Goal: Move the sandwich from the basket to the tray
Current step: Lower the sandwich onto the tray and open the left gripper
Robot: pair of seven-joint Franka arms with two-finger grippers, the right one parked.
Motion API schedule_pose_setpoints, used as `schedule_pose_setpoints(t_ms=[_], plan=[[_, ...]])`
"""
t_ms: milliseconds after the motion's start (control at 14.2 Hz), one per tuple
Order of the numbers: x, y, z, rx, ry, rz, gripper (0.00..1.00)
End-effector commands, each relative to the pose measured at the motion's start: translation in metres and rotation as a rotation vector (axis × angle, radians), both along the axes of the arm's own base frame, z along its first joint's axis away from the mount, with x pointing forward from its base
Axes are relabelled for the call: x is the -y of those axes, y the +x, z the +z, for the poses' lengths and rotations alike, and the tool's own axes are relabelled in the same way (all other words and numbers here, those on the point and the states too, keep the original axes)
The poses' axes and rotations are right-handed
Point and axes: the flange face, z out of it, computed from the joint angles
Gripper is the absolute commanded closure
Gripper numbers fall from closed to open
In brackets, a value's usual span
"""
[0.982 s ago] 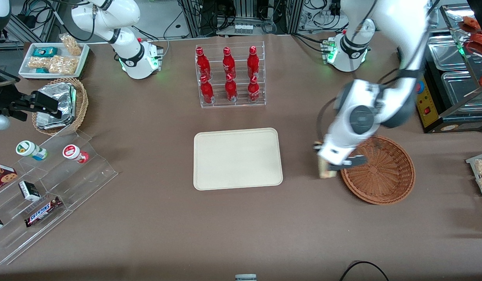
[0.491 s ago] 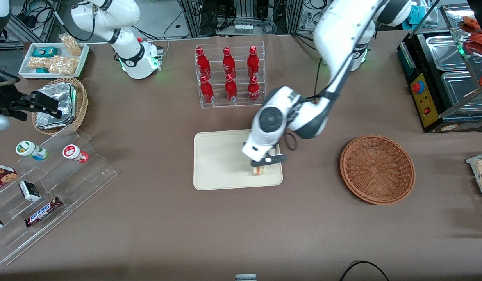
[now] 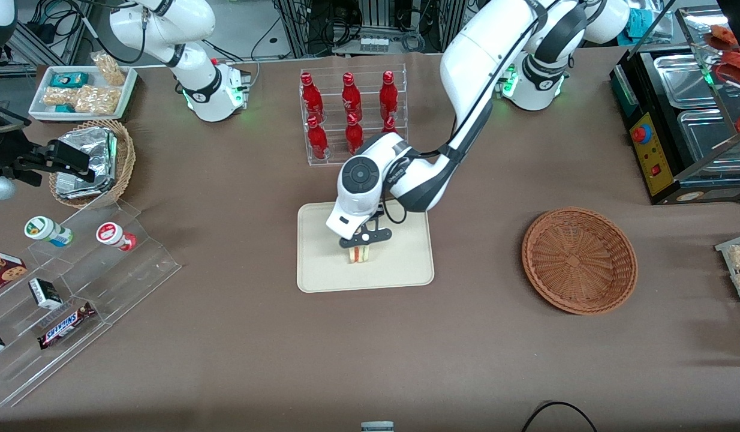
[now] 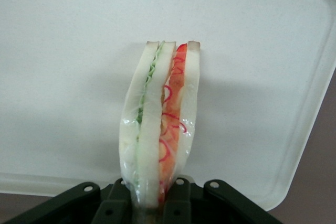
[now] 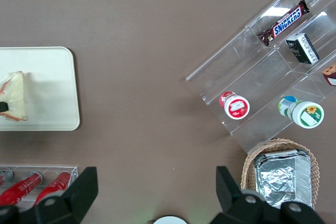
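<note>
The flat cream-beige rectangular tray (image 3: 322,264) sits at the middle of the brown desk (image 3: 226,336), and the job looks nearly done from where I stand. The working arm's black two-finger gripper (image 3: 363,241) hangs over the tray's middle with the triangular wedge sandwich of pale bread with green and red-orange filling (image 3: 359,254) pinched in it. In the wrist view the fingers (image 4: 181,198) are closed on the sandwich's wrapped end, one against each outer slice, so the wedge (image 4: 160,129) stands on edge between them and points away from the gripper over the tray's bare surface (image 4: 68,51). I cannot tell whether its lower edge already touches the tray. What seems left is to set it down and let go. Toward the working arm's end of the desk, well apart from the tray, the shallow round reddish-brown wicker basket (image 3: 580,261) holds nothing.
</note>
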Motion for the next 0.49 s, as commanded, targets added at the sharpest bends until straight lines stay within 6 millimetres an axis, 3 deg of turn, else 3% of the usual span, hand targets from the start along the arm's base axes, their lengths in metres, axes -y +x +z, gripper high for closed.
schedule_pose_setpoints(t_ms=[0,281,351,421], plan=[[0.0058,0.0048,-0.0083,0.071,0.055,0.021,1.00],[0.0041,0.0043,-0.0123,0.081,0.075,0.042,0.95],[0.0051,0.0024,-0.0155,0.079,0.077,0.050,0.86],[0.0067,0.0021,-0.0161,0.083,0.069,0.072,0.53]])
